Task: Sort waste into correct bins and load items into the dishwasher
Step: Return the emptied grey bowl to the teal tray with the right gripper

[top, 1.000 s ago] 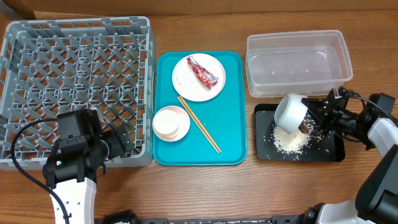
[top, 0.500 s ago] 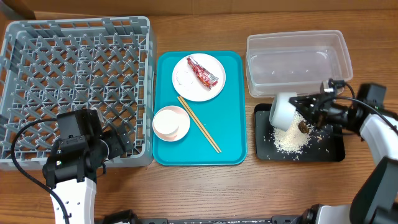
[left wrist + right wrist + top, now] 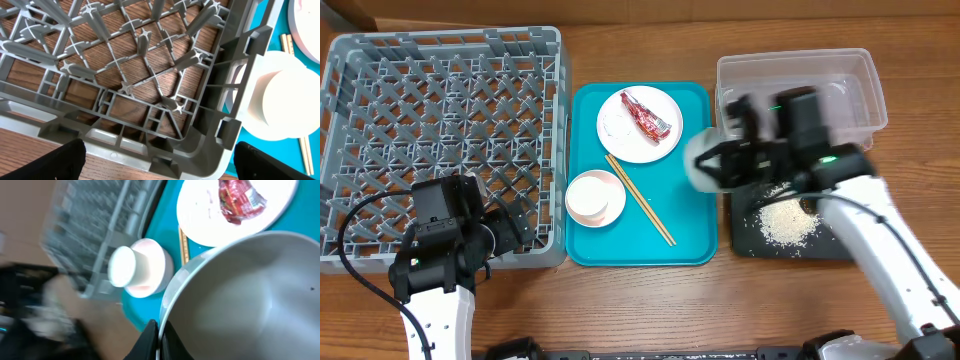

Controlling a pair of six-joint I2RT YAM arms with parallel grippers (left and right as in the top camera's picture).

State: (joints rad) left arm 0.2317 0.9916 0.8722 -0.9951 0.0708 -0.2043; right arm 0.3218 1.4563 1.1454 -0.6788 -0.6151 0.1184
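Observation:
My right gripper point(image 3: 734, 160) is shut on the rim of the grey bowl point(image 3: 705, 160), which hangs blurred over the right edge of the teal tray point(image 3: 695, 235). In the right wrist view the fingers pinch the bowl point(image 3: 240, 300) rim at the gripper point(image 3: 159, 327). The white plate point(image 3: 620, 128) carries the red wrapper point(image 3: 645, 115). The pink bowl point(image 3: 610, 205) holds the white cup point(image 3: 588, 195), beside the chopsticks point(image 3: 640, 200). Rice point(image 3: 785, 222) lies in the black tray point(image 3: 850, 240). My left gripper point(image 3: 520, 232) stands open at the front right corner of the dishwasher rack point(image 3: 440, 110).
The clear tub point(image 3: 800, 100) stands behind the black tray at the back right. In the left wrist view the rack's corner wall point(image 3: 220, 135) lies between my open fingers, with the pink bowl point(image 3: 280, 100) just beyond it.
The right arm has swung left with the grey bowl, from above the black tray to the teal tray's right edge. The rice stays in the black tray. The left arm has not moved.

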